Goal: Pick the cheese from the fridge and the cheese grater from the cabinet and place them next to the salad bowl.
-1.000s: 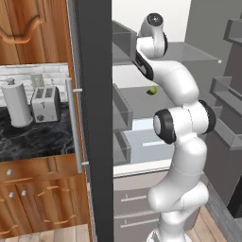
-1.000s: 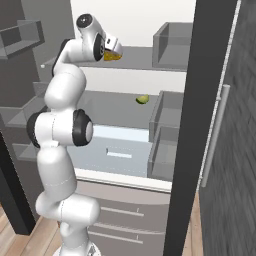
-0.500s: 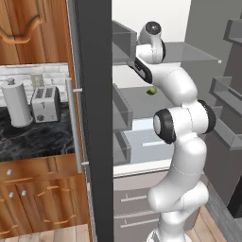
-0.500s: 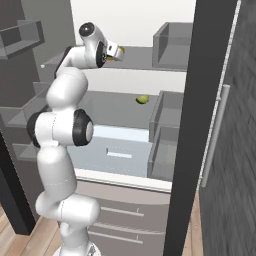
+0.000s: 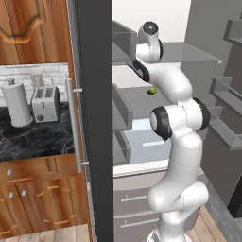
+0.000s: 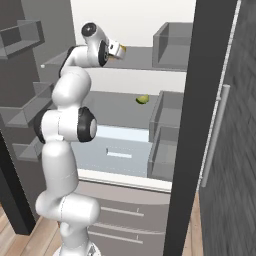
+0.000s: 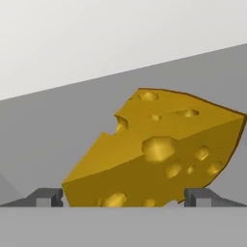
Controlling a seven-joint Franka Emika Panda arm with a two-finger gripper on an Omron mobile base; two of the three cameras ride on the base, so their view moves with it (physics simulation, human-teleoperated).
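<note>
cheese point(image 7: 159, 154): yellow wedge pitted with round holes, darker rind along its outer edge, sitting on the fridge's grey upper shelf point(image 7: 43, 140) against the pale back wall; in the hand view it looks tilted, thin end low on one side, broad end raised on the other. from the right base view only a small yellow corner point(image 6: 121, 49) of it peeks out at the upper shelf level. fridge point(image 5: 94, 118): tall, dark grey, doors swung open, long silver handle point(image 5: 72, 125) on the outer side of each, pale grey shelves, door bins and lower drawers inside.
</note>
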